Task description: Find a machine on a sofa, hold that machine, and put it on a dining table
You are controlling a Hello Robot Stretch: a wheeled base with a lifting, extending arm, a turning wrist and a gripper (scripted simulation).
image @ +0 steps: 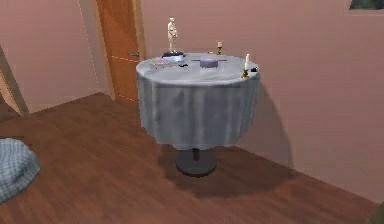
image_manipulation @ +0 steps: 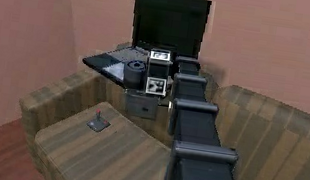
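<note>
Even, moderate light in both views. The cloth-draped worktop (image: 198, 105) is brightest on top and darkens down its folds. It throws a soft shadow onto the floor (image: 90, 150) beneath and the wall (image: 320, 90) at the forward view's right. The sofa (image_manipulation: 65, 141) is lit flatly; the arm (image_manipulation: 202, 135) reads near black.

Orange-brown wooden door (image: 120, 45) set in a pink wall (image: 310, 70), dark plank floor (image: 90, 150), pale upright statuette (image: 173, 35), small goblet (image: 219, 46), flat purple object (image: 209, 62), white candle (image: 246, 64), blue checked fabric (image: 12, 170) at the forward view's lower left edge, small grey-and-red object (image_manipulation: 97, 123) lying flat
</note>
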